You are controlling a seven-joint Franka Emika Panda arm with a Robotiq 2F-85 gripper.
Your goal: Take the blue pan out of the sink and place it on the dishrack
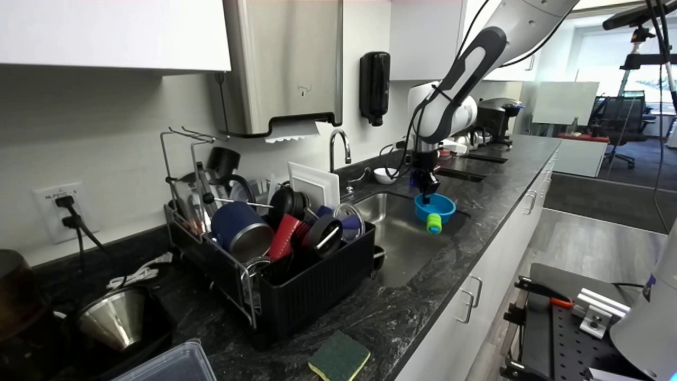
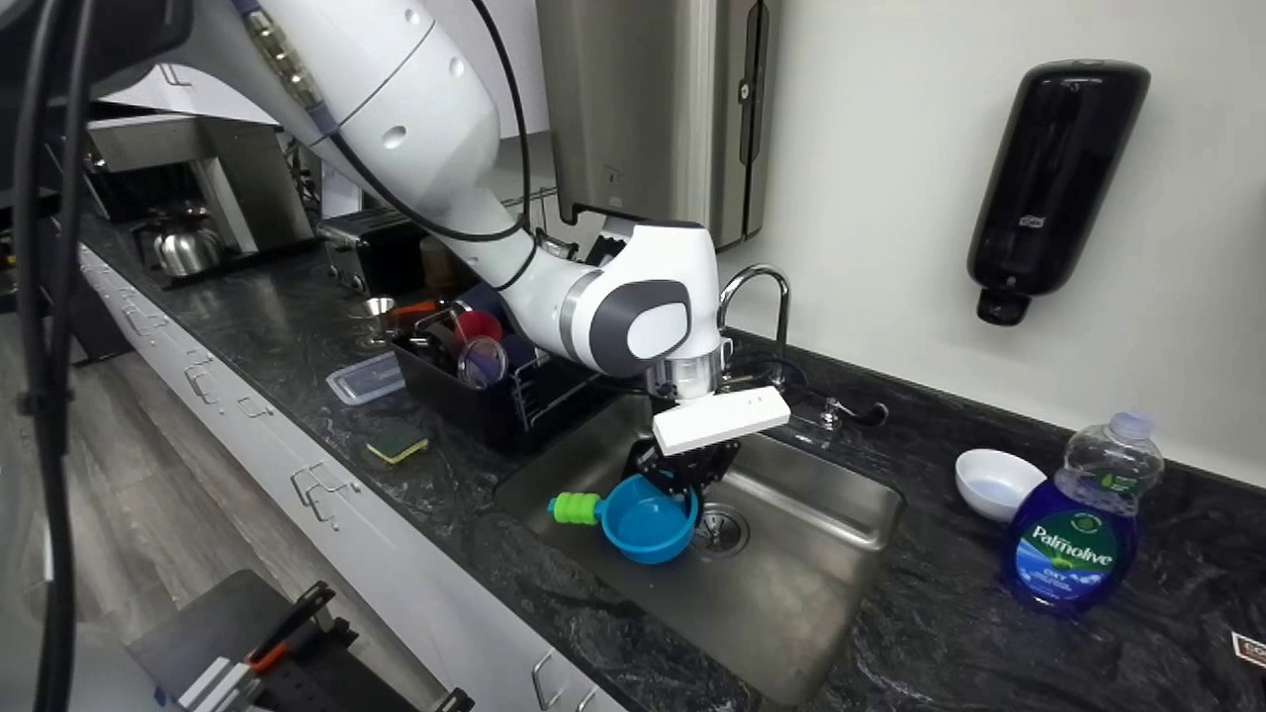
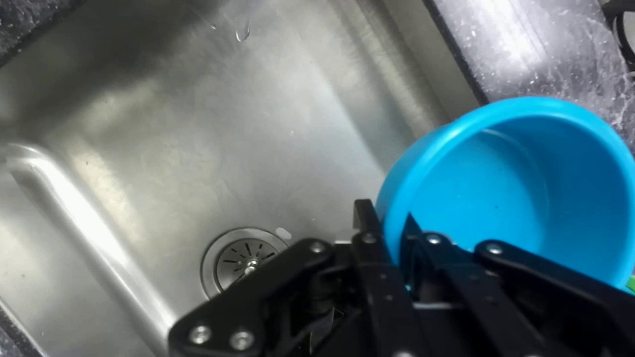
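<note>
Jaws of black metal gripper (image 3: 388,225) clamp rim of round blue plastic pan (image 3: 506,188); one-sided hold could let it tip.

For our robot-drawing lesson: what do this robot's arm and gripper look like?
The Franka Panda arm has rounded white segments, dark grey joint panels and external black cables. The Robotiq gripper is black, with angular linkages and silvery screws.

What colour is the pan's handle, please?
The handle is green, blue-tipped, clearest in an exterior view.
</note>
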